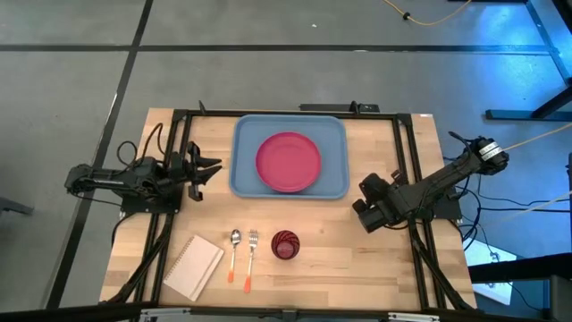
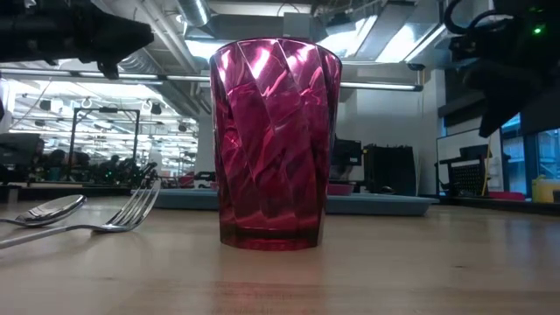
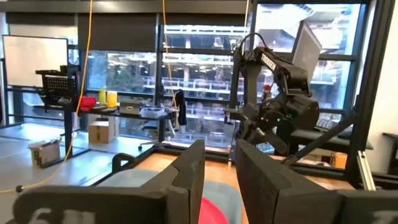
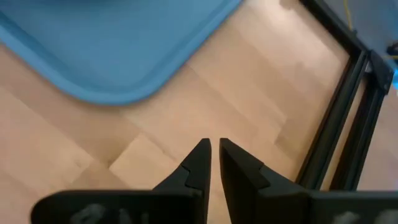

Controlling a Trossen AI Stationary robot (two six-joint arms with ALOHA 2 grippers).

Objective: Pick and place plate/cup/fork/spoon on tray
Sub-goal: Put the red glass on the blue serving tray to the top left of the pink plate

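My right pincer (image 1: 365,212) hangs above bare wood just off the tray's (image 1: 335,183) near right corner, its two fingers drawn almost together and holding nothing. The plate (image 1: 288,162) already lies in the tray. The cup (image 1: 284,244) stands at about eight o'clock from this pincer, nearer to it than to my left pincer (image 1: 204,170), which waits part open by the tray's left edge. Fork (image 1: 251,258) and spoon (image 1: 233,255) lie past the cup, handles pointing to six o'clock. I judge the cup mine.
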